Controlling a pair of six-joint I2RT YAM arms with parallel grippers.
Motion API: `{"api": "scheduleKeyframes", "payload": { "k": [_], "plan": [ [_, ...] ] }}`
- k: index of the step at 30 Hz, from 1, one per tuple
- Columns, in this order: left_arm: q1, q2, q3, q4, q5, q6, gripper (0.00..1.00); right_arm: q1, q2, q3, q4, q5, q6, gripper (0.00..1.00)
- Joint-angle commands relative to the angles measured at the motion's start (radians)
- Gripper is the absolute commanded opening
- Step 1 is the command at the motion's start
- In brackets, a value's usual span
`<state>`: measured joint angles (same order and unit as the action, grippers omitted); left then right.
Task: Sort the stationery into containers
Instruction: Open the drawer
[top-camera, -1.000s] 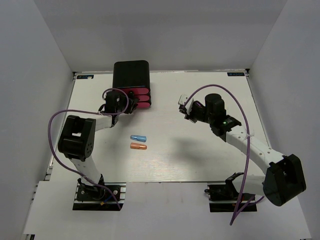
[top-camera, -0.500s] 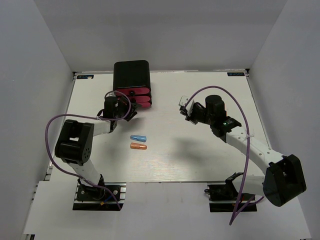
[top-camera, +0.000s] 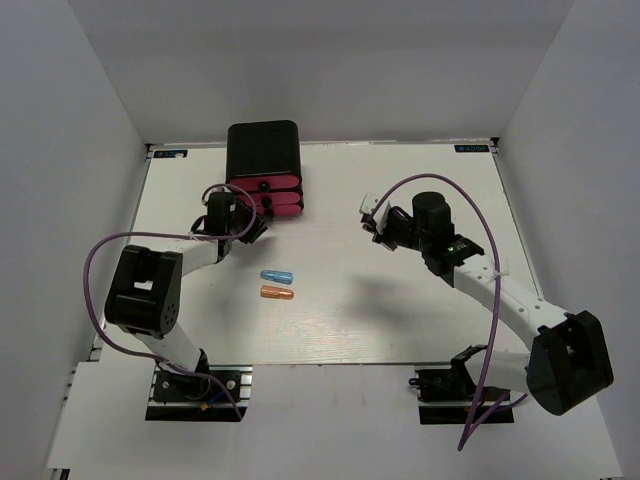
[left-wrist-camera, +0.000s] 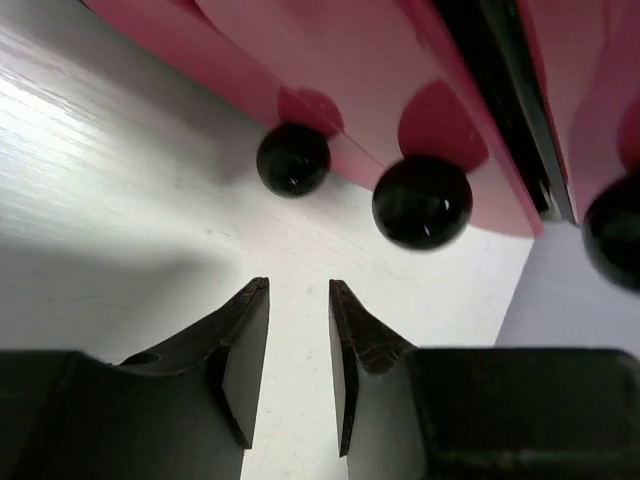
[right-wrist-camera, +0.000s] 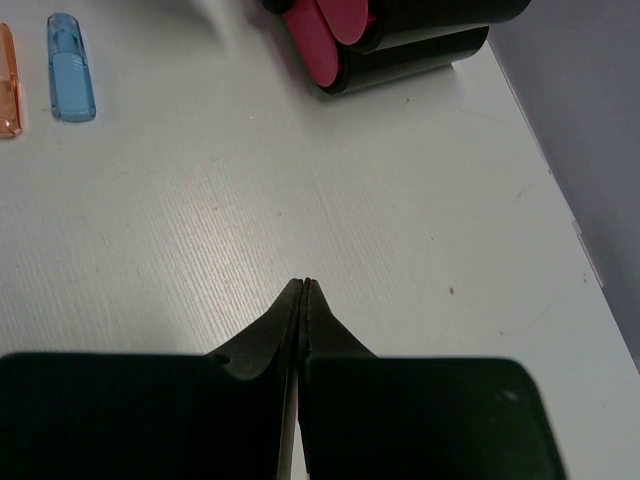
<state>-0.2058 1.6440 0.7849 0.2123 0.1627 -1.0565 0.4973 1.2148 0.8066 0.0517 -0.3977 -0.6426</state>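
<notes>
Mid-table, blue pen (top-camera: 276, 276) and orange pen (top-camera: 276, 293) lie parallel, long axes left-right; left tool (left-wrist-camera: 298, 290) slightly apart, right tool (right-wrist-camera: 303, 285) together.

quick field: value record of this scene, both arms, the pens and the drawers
left gripper: open, empty, just short of the black knobs
right gripper: shut, nothing between the fingers
pink drawers: stacked in black box, far left of table
blue pen: loose, mid-table
orange pen: beside the blue pen, not touching, nearer the arm bases
</notes>
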Motion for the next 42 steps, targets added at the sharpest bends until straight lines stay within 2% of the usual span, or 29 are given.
{"api": "scheduleKeyframes", "payload": {
  "k": [1,7,10,12,13,16,19,21,22,24,29,32,37,42],
  "plan": [
    [-0.003,0.000,0.089,-0.111,-0.069,-0.002,0.41,-0.003,-0.023,0.005,0.014,-0.018,-0.002,0.00],
    [-0.003,0.036,0.142,-0.123,-0.088,-0.002,0.58,-0.006,-0.026,0.003,0.013,-0.013,-0.002,0.00],
    [-0.003,0.046,0.163,-0.114,-0.088,-0.002,0.59,-0.008,-0.032,-0.004,0.010,-0.012,-0.003,0.00],
    [-0.003,0.046,0.163,-0.114,-0.078,-0.002,0.53,-0.008,-0.037,-0.007,0.008,-0.010,-0.005,0.00],
    [-0.003,0.046,0.149,-0.114,-0.069,-0.002,0.44,-0.009,-0.037,-0.007,0.007,-0.012,-0.005,0.00],
    [-0.003,0.046,0.113,-0.100,-0.054,-0.002,0.32,-0.011,-0.040,-0.010,0.008,-0.013,-0.003,0.00],
    [-0.003,0.046,0.080,-0.057,-0.026,0.010,0.31,-0.011,-0.037,-0.014,0.008,-0.016,-0.002,0.00],
    [-0.003,0.046,0.068,-0.057,-0.026,0.021,0.37,-0.008,-0.034,-0.015,0.010,-0.016,-0.003,0.00],
    [-0.003,0.046,0.068,-0.057,-0.026,0.035,0.45,-0.008,-0.035,-0.015,0.010,-0.016,-0.003,0.00],
    [-0.003,0.056,0.068,-0.048,-0.026,0.058,0.48,-0.009,-0.037,-0.017,0.010,-0.018,-0.002,0.00],
    [-0.003,0.109,0.097,-0.048,-0.083,0.058,0.48,-0.011,-0.037,-0.018,0.010,-0.020,0.000,0.00],
    [-0.003,0.122,0.068,0.028,-0.115,0.044,0.50,-0.011,-0.037,-0.021,0.007,-0.016,-0.003,0.00],
    [-0.003,0.152,0.068,0.091,-0.124,0.044,0.51,-0.013,-0.037,-0.020,0.005,-0.012,-0.009,0.00],
    [-0.003,0.162,0.047,0.177,-0.095,0.044,0.57,-0.014,-0.024,-0.020,0.004,-0.015,-0.014,0.00]
  ]
}}
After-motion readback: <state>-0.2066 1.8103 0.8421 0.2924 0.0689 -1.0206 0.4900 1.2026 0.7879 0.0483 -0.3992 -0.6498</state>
